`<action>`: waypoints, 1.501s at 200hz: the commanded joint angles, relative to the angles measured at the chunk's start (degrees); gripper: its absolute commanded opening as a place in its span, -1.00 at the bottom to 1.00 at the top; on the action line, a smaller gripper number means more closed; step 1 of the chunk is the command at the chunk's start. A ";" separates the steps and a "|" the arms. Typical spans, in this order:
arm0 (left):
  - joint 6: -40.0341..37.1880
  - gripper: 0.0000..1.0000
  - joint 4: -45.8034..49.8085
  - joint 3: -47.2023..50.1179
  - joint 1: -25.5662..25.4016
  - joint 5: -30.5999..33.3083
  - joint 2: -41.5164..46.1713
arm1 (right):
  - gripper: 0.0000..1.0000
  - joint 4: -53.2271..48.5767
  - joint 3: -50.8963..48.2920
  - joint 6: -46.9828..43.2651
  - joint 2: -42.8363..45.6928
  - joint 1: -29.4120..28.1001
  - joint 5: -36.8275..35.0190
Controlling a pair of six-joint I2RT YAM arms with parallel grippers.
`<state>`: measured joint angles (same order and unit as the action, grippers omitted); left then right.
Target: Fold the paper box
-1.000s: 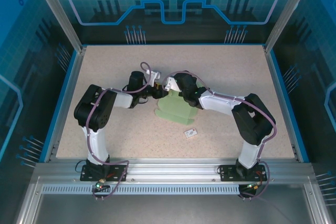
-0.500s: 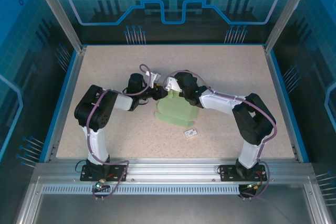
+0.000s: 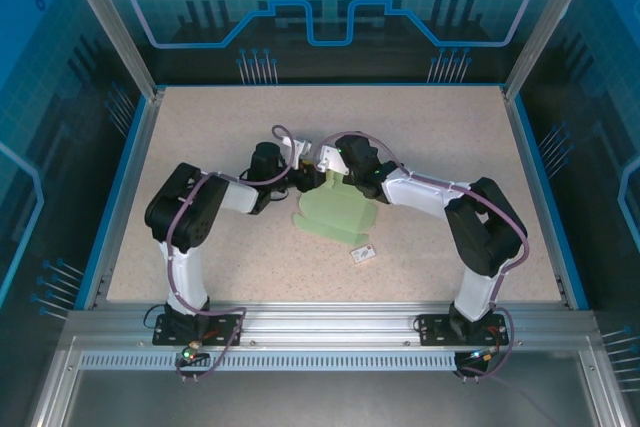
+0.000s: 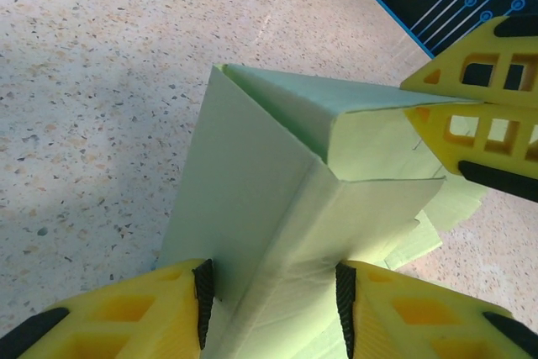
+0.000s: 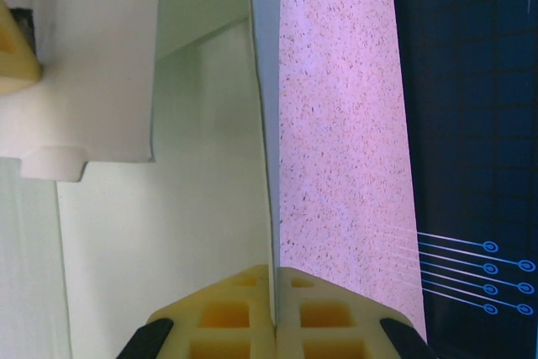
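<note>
White tag, one, lies nearest me, just beside the paper box, one, in the middle of the table. Its raised fold runs straight ahead from my left gripper, half-closed, pads clear of both sides. Farther on, my right gripper is pinched tight on an upright panel.

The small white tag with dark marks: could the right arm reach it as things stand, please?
Probably not yet: the right gripper is shut on the pale mint-green paper box, though the small white tag lies uncovered nearby.
</note>
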<state>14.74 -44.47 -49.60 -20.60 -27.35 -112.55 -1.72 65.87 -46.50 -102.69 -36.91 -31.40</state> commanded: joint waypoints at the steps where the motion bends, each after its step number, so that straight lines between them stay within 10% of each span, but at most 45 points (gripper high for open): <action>1: 1.68 -0.09 -3.06 0.99 -0.52 4.49 -0.83 | -1.00 -2.32 1.19 1.24 1.89 -0.15 4.61; 134: 5.87 0.11 -0.36 -2.29 -1.79 8.38 -1.69 | -1.00 -5.52 1.77 1.94 2.59 -0.17 7.62; 300: 0.49 -0.77 6.35 -2.60 -3.65 14.12 0.47 | -0.90 -6.27 2.43 3.26 4.39 -0.01 5.91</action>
<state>15.03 -41.41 -51.31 -24.56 -13.30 -112.97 -7.05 66.87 -44.99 -101.16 -36.69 -28.21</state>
